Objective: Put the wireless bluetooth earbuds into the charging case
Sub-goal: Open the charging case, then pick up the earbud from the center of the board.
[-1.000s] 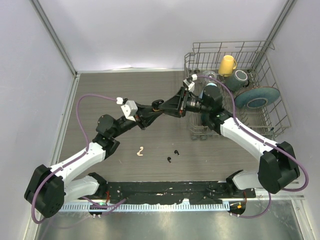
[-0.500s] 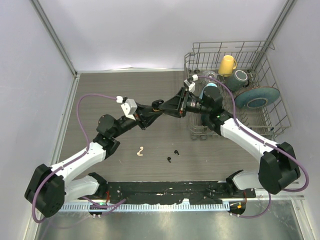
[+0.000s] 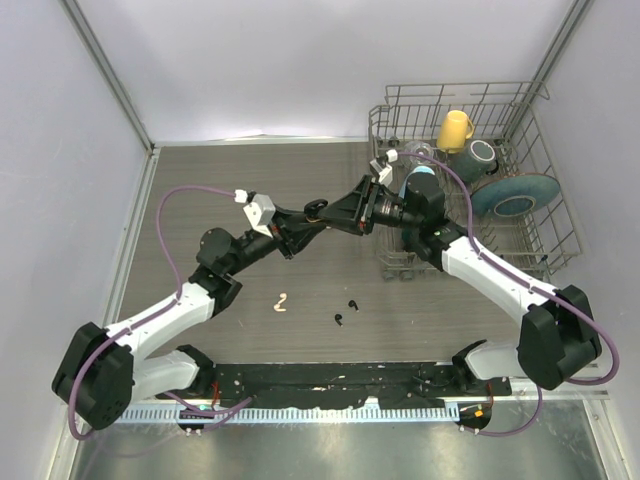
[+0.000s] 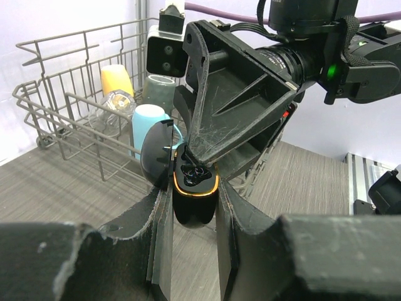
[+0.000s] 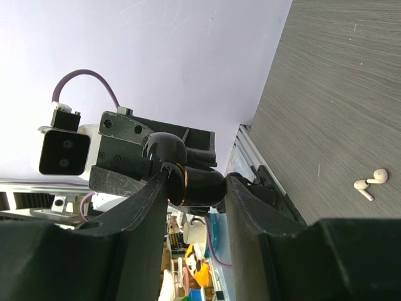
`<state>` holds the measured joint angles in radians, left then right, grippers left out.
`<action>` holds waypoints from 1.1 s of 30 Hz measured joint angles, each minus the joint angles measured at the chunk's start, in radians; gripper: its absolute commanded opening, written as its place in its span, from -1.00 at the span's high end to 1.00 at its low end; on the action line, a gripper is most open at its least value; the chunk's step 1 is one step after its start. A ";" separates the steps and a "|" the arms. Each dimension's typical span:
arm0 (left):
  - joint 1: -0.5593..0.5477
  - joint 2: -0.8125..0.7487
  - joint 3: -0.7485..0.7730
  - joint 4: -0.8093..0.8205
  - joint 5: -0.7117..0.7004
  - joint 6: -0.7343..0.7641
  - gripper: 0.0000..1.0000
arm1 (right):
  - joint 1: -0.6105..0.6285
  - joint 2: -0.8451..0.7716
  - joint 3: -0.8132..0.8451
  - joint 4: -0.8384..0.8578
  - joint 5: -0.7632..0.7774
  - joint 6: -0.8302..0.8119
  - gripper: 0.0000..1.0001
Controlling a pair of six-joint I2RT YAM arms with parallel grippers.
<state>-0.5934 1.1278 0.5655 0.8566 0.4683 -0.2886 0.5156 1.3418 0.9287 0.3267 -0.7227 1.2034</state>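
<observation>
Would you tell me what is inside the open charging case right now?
Inside the charging case, below its gold rim, dark glossy shapes show, perhaps a black earbud; I cannot tell. A finger of the right gripper covers the rest of the opening.

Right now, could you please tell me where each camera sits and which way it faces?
Top external: above and behind the arms, looking down at the table; both arms and their bases show.
Left wrist: on the left arm, facing the dish rack; the left end effector clamps the charging case.
Right wrist: on the right arm, facing the left arm's wrist; the right end effector has its fingers either side of the case.
Shared: both wrist views show the charging case.
</observation>
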 measured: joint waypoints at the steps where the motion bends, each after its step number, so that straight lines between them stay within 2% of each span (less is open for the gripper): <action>1: 0.000 0.001 -0.001 0.000 0.000 -0.001 1.00 | 0.000 -0.001 0.000 -0.006 0.002 -0.005 0.61; 2: 0.000 0.001 -0.003 0.000 0.000 -0.002 1.00 | 0.000 -0.003 0.000 -0.011 0.003 -0.013 0.40; 3: 0.000 0.001 -0.007 0.004 0.000 -0.001 1.00 | 0.001 -0.004 0.000 -0.016 0.004 -0.021 0.06; 6: -0.001 -0.002 -0.026 0.015 -0.004 -0.001 1.00 | 0.006 -0.006 0.000 -0.031 0.004 -0.051 -0.24; 11: -0.002 -0.052 -0.066 0.023 -0.035 0.013 1.00 | 0.031 -0.008 0.001 -0.068 -0.002 -0.109 -0.50; 17: -0.002 -0.142 -0.134 0.026 -0.094 0.036 1.00 | 0.032 -0.025 0.021 -0.138 0.010 -0.178 -0.57; 18: -0.002 -0.154 -0.144 0.024 -0.103 0.038 1.00 | 0.032 -0.033 0.024 -0.151 0.017 -0.190 -0.74; 33: -0.002 -0.504 -0.266 -0.176 -0.225 0.132 1.00 | 0.032 -0.205 0.059 -0.568 0.258 -0.518 -0.75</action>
<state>-0.5953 0.6243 0.3000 0.6807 0.2428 -0.1570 0.5480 1.1370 0.9874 -0.2409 -0.4648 0.6853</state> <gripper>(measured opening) 0.301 0.875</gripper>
